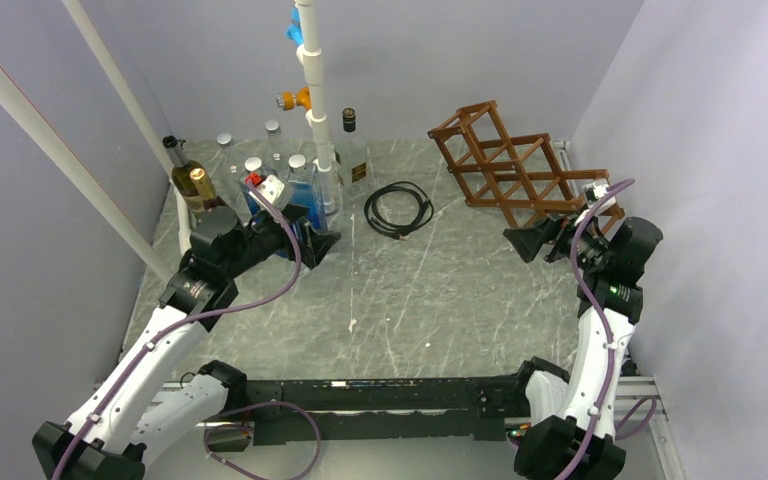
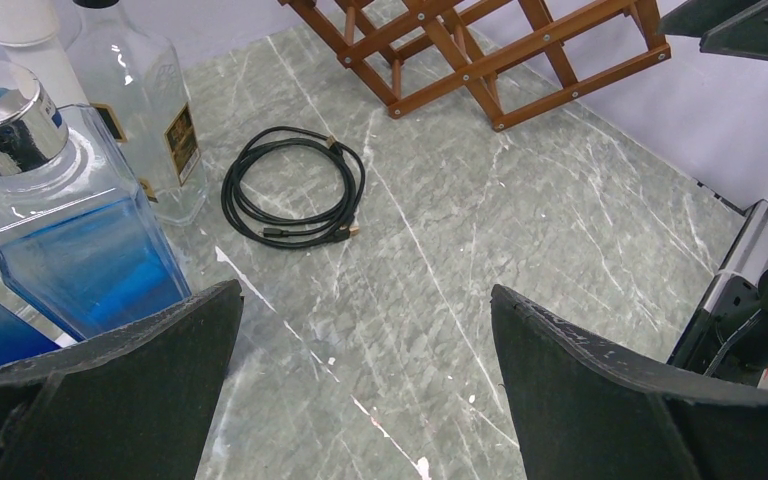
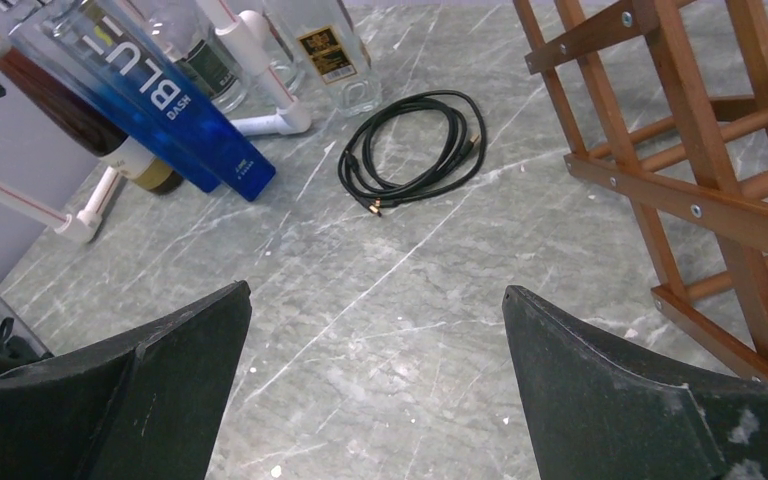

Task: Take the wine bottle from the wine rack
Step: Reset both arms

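The reddish-brown wooden wine rack (image 1: 490, 148) stands at the back right; no bottle shows in its cells. It also shows in the left wrist view (image 2: 470, 68) and the right wrist view (image 3: 700, 205). Two wine bottles, an olive one (image 1: 185, 175) and one with a gold top (image 1: 203, 190), stand among other bottles at the back left. My left gripper (image 1: 315, 240) (image 2: 365, 290) is open and empty beside those bottles. My right gripper (image 1: 532, 240) (image 3: 376, 290) is open and empty, just in front of the rack's near end.
A blue square bottle (image 1: 305, 195) (image 2: 80, 230) (image 3: 160, 110), a clear bottle with a black cap (image 1: 352, 155) and several clear bottles cluster round a white pipe post (image 1: 315, 90). A coiled black cable (image 1: 398, 208) lies between bottles and rack. Grey walls close in on both sides.
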